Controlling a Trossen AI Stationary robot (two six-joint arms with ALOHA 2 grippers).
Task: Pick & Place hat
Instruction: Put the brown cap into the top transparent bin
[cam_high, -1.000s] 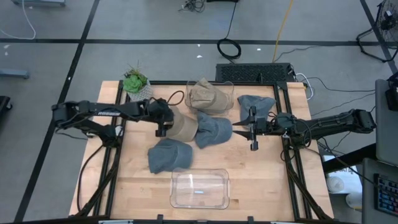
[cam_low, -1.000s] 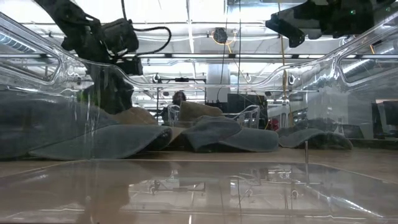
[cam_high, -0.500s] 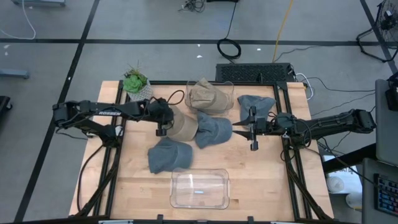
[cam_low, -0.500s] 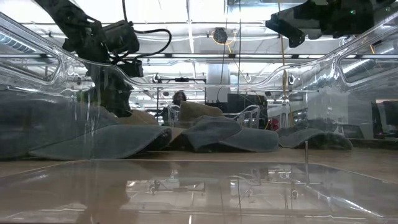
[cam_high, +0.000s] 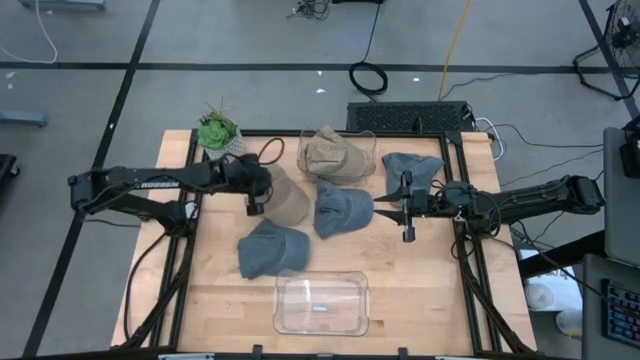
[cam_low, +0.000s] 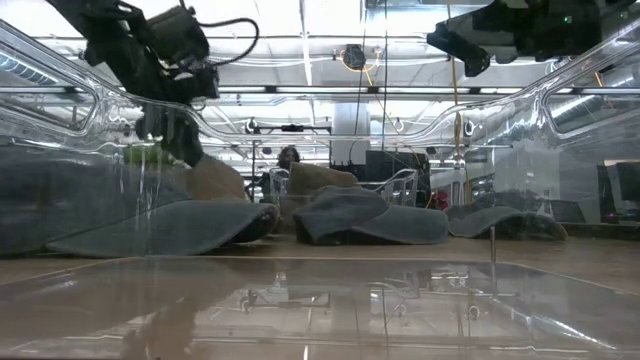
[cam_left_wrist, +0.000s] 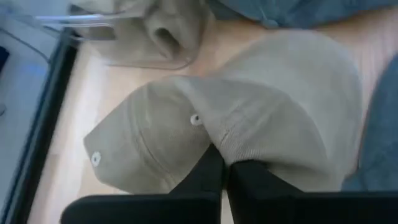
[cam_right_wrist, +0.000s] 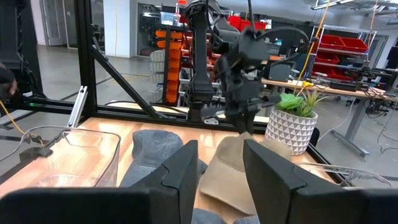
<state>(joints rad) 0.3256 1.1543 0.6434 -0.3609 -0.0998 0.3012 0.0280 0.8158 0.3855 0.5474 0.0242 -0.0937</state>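
A tan hat lies left of the table's middle, with my left gripper shut on its left side. Beside it are a blue hat and, nearer the front, a second blue hat. A third blue hat lies at the far right. Another tan hat sits inside a clear bin at the back. My right gripper hovers open right of the middle, above the table, with nothing between its fingers. My left gripper pinches a raised fold of the tan hat's crown between its two fingers, close to an eyelet. The fingers slant down from the table's left side. The held side is pulled up; the hat's right part hangs down to the table.
An empty clear bin stands at the front middle. A potted plant stands at the back left, close behind my left arm. Black frame rails run along both sides of the wooden top.
My left gripper has shut on the tan hat's crown, then risen a little. The hat's held side has come up and the hat has slid a little left, away from the blue hat beside it.
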